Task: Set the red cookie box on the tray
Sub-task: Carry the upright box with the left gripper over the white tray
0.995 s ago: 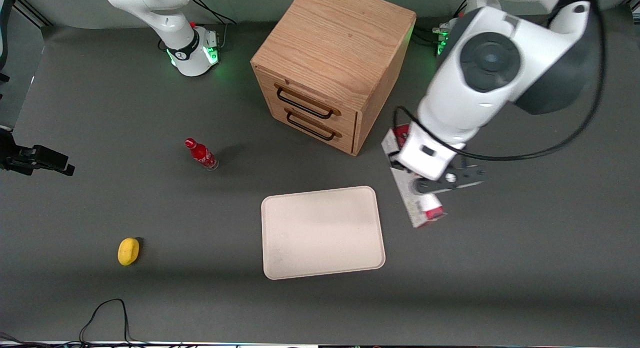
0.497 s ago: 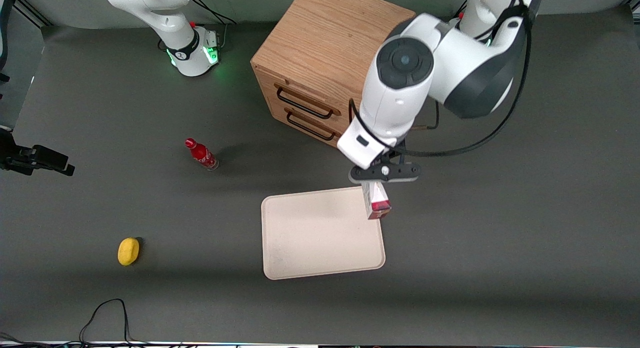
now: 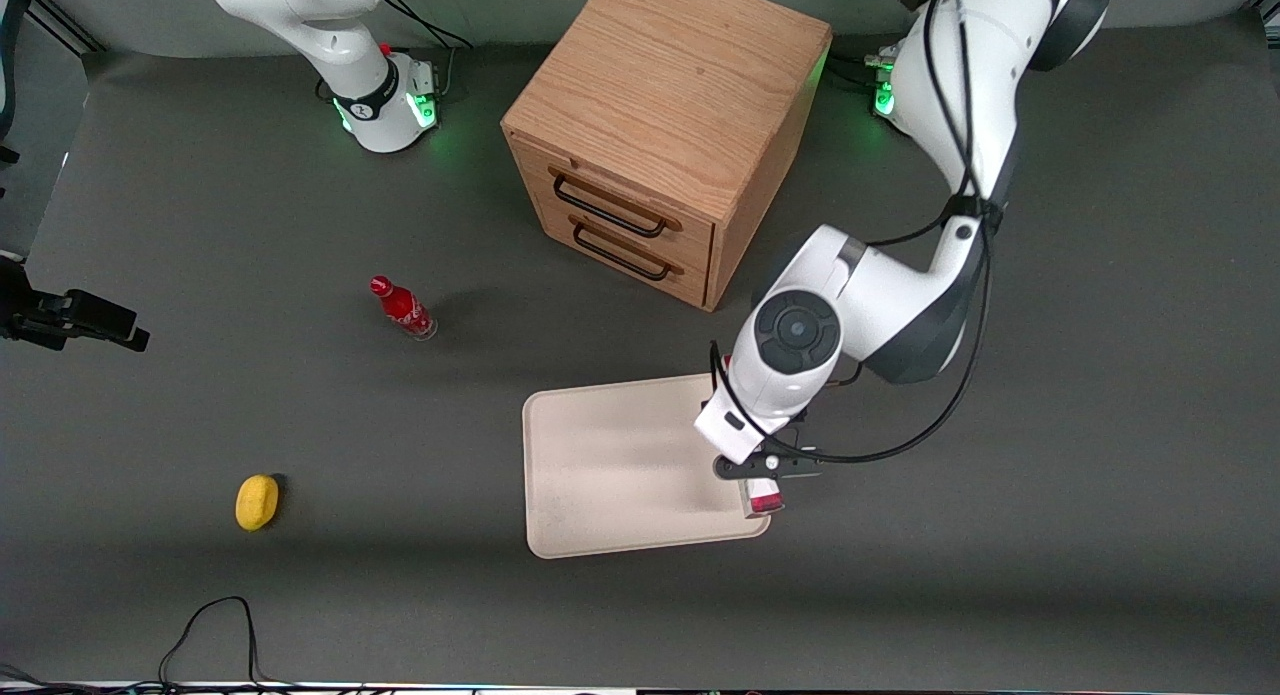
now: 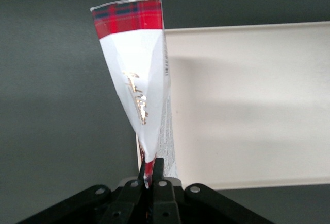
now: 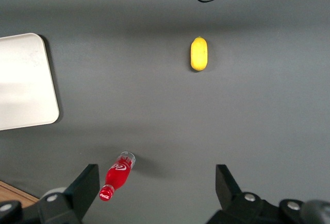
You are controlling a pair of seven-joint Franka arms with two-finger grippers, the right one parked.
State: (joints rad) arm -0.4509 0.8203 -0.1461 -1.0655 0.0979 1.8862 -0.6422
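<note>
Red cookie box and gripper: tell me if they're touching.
Touching. The left wrist view shows the gripper with its fingers closed on the end of the red cookie box, which hangs over the edge of the tray.

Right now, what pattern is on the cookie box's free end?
Red tartan plaid on the red cookie box, clearest in the left wrist view; gripper holds it.

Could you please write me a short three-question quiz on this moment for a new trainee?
1. True or false: the gripper is shut on the red cookie box.
2. Over which part of the tray does the box hang? A) its middle B) its edge toward the working arm's end C) the edge nearest the cabinet
3. Which lies nearer the front camera, the lemon or the red bottle?

Key: 1 true; 2 B; 3 the lemon.
</note>
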